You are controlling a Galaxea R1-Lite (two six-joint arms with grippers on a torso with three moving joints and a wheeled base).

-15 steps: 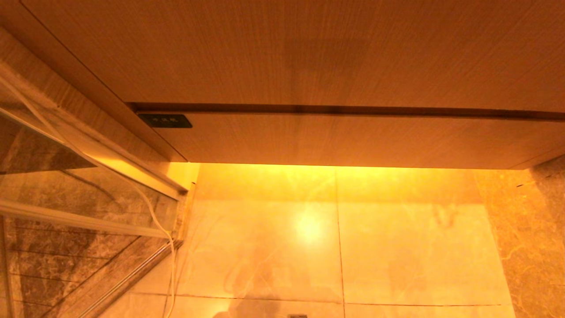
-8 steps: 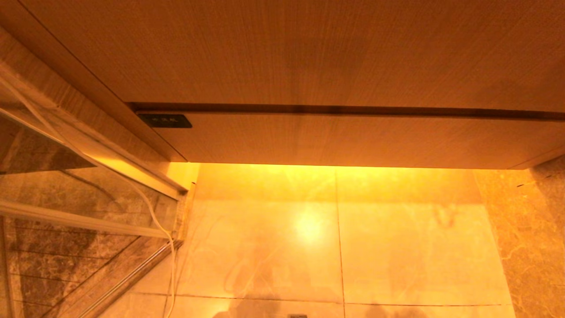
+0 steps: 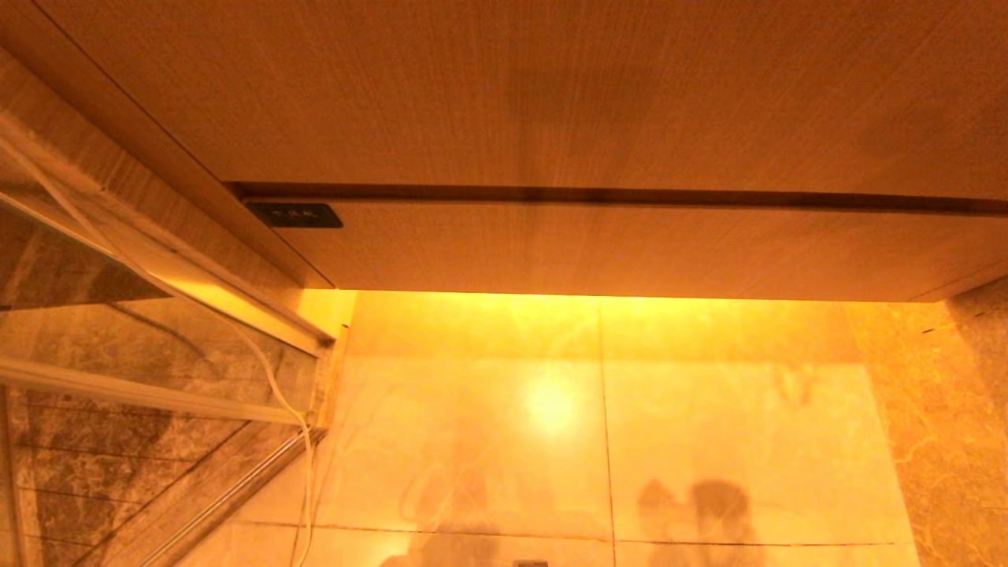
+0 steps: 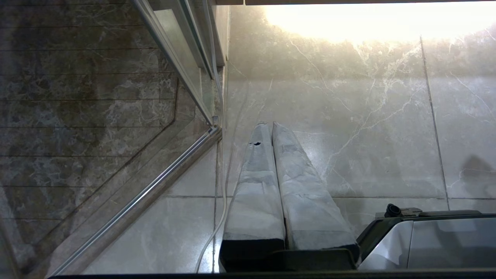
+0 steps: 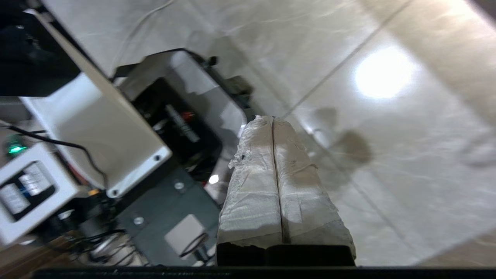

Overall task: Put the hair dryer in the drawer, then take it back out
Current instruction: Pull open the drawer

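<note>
Overhead, the biggest thing I have on the head camera is the broad light-wood cabinet front, filling the top of the view. Directly under its lower edge sits the wide shallow light-wood drawer [image 3: 630, 248], fully pushed in, its plain flat front flush beneath a thin dark gap. A small dark label plate [image 3: 294, 215] sits at the drawer front's left end.

Below the drawer I see the glossy pale marble floor tiles [image 3: 709, 441], lit warm from a glow under the cabinet, with a bright round reflection on them. To my left stands a glass shower partition with a metal frame [image 3: 150, 394], and a thin white cord [image 3: 303, 449] hangs down along it to the floor.

The small white hair dryer does not show in any of my views, so I cannot say where it is.

Neither arm appears on the head camera. On the left wrist camera, the left gripper [image 4: 271, 126] hangs low over the floor tiles beside the partition's rail, its two grey wrapped fingers pressed together with nothing between them. On the right wrist camera, the right gripper [image 5: 272, 118] has its padded fingers closed tight against each other, empty, above the tiles next to the robot's dark base [image 5: 182, 128].
</note>
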